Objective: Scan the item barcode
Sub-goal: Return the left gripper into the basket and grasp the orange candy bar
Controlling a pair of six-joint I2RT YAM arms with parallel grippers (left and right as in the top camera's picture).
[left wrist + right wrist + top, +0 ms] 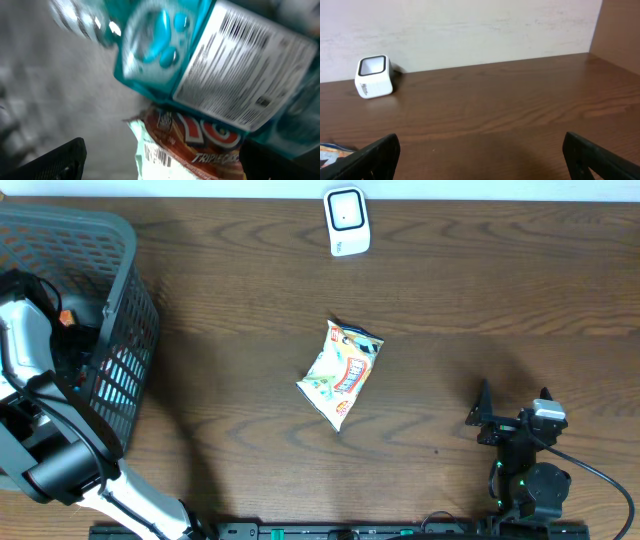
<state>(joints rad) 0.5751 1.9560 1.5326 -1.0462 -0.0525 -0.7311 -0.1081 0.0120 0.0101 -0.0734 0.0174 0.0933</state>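
A white barcode scanner point(347, 221) stands at the table's far edge, also in the right wrist view point(373, 76). A yellow and white snack bag point(342, 373) lies flat mid-table. My left arm reaches down into the grey basket point(125, 270). My left gripper point(165, 162) is open over a red-brown snack packet point(200, 142) with a barcode on its pale edge. A teal package point(210, 60) with a barcode label lies above the packet. My right gripper point(514, 393) rests open near the front right, with nothing between its fingers point(380, 155).
The mesh basket fills the left end of the table. A corner of the snack bag point(330, 150) shows at the left edge of the right wrist view. A wall runs behind the scanner.
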